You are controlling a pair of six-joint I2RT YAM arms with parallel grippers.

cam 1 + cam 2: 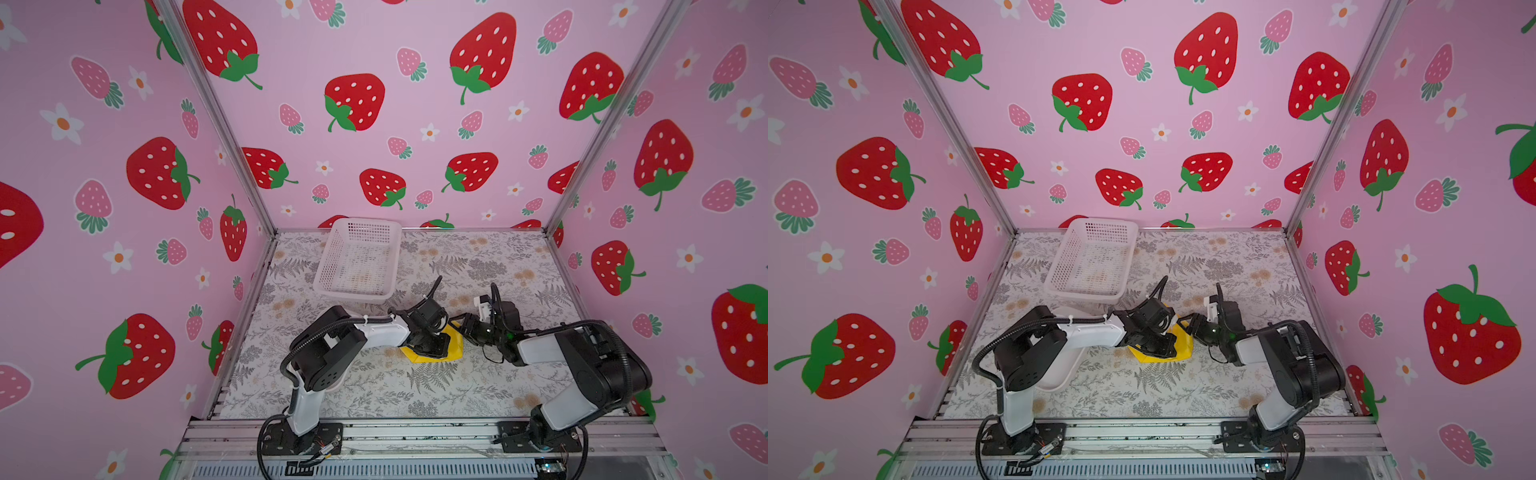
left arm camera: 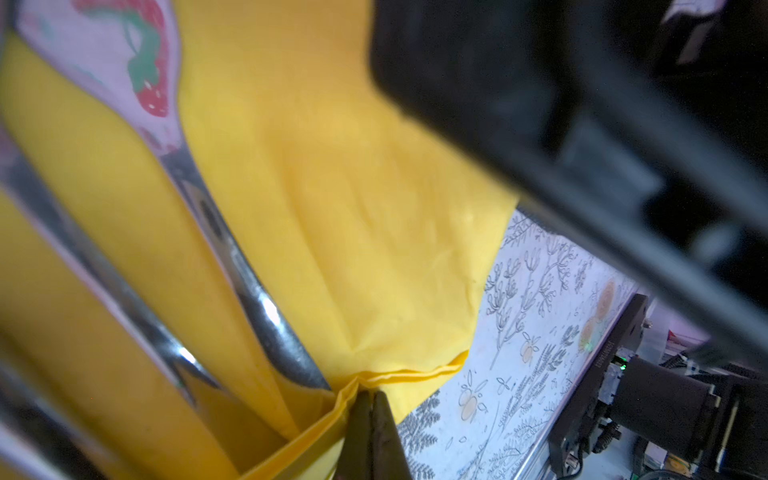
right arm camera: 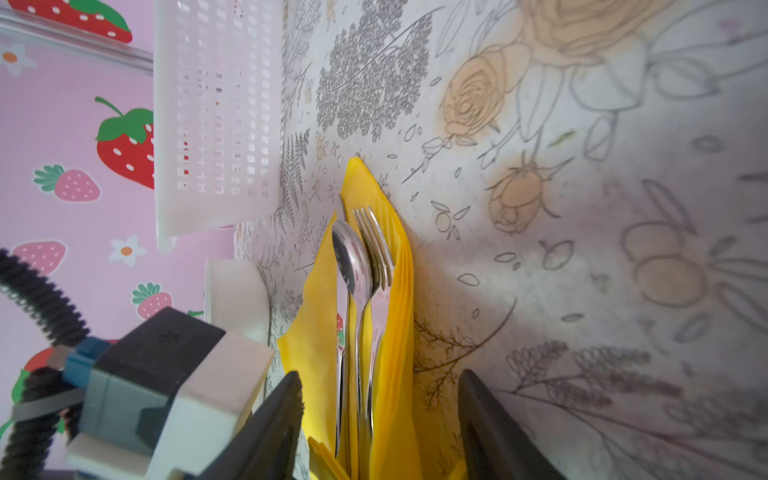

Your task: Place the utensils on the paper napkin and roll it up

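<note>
The yellow napkin lies on the flowery table just in front of the white basket, on the robot's side of it, near it but not touching. Its two sides are folded up around a spoon and a fork, which lie close together with their heads pointing toward the basket. There may be a third piece tucked behind the spoon, but it is hard to tell. The left gripper has its jaws shut tight on the layered edge of the napkin at the end far from the basket. The right gripper has its jaws partly apart, one on each side of the bundle at that same far end, holding nothing. The napkin looks thin, soft and very light, so it will likely bend and crease easily, and it may rip if pulled hard. The best place to hold it seems to be the edge, where the layers make it stronger, with a gentle pinch. The spoon and fork are hard, shiny and smooth, and heavier than the paper. They could slide out of an open end if the bundle tips, so it should probably stay flat on the table, with the squeeze over the handles.
</note>
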